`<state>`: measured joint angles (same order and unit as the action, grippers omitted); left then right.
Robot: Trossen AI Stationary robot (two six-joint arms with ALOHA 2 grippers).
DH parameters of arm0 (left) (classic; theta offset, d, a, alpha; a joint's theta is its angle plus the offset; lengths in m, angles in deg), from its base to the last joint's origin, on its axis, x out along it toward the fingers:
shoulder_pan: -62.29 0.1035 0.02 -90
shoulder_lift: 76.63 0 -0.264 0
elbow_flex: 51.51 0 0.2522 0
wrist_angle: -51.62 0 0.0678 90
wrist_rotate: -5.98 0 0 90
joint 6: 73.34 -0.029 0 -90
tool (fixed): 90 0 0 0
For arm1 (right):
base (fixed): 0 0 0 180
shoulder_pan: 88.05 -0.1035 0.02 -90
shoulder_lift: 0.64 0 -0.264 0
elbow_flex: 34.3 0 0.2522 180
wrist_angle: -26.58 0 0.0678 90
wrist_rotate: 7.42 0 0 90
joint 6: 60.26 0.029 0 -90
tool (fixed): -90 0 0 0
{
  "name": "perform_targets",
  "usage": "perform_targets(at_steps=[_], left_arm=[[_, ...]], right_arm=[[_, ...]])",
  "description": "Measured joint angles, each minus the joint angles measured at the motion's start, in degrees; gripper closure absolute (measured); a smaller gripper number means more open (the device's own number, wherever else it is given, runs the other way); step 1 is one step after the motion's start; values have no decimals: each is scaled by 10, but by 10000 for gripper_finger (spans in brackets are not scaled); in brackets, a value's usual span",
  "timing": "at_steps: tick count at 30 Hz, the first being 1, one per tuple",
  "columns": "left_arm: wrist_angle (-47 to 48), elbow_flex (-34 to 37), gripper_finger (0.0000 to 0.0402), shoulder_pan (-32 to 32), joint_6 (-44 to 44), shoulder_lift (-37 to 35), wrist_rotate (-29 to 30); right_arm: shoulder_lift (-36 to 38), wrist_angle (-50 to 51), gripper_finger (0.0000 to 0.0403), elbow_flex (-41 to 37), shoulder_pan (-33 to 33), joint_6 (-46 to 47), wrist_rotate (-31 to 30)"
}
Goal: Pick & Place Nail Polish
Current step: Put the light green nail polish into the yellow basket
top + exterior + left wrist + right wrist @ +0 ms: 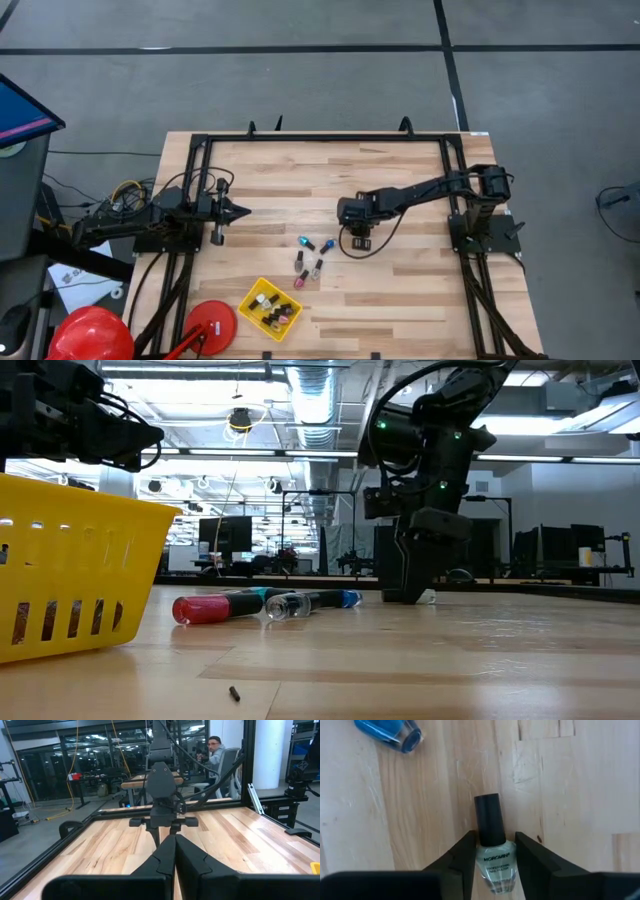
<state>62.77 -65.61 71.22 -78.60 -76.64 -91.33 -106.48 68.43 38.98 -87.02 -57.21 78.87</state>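
Observation:
A pale mint nail polish bottle (495, 860) with a black cap (488, 825) lies on its side on the wooden table. My right gripper (357, 238) points down at the table's middle and is shut on it. Several other small bottles lie loose just to its left, among them blue ones (307, 243) and a pink one (298, 282). In the low view a red bottle (205, 608) and a clear one (285, 606) show. A blue bottle (390, 732) lies near the mint one. My left gripper (240, 211) is shut and empty at the table's left side. My right gripper pinches the mint bottle's glass body (495, 851) between its two fingers (465, 855), one on each side. The fingers come from above, pointing down, and lie across the bottle. The bottle lies on the table, and its cap sticks out past the fingertips.
A yellow basket (270, 308) holding several bottles stands near the front edge, left of centre. A red round object (210, 322) and a red helmet (90, 335) lie at the front left. A black frame (330, 137) borders the table. A person (215, 750) sits beyond the table.

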Motion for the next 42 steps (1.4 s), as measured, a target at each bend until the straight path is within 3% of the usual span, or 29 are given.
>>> perform_targets(at_steps=[7, 18, 29, 36, 42], left_arm=[[0, 0, 401, 0, 0, 0, 0], [0, 0, 401, 0, 0, 0, 0], [0, 0, 401, 0, 0, 0, 0], [-1, 0, 401, 0, 0, 1, 0], [-2, 0, 401, 0, 0, 0, 0]], right_arm=[[-2, -16, 299, 17, -9, 2, 6], [-1, -20, 297, 108, -24, -20, -9], [-9, -155, 297, 202, -112, -80, -6], [-77, -246, 296, 265, -162, -118, 10], [-195, -263, 295, 396, -183, -147, 52]])
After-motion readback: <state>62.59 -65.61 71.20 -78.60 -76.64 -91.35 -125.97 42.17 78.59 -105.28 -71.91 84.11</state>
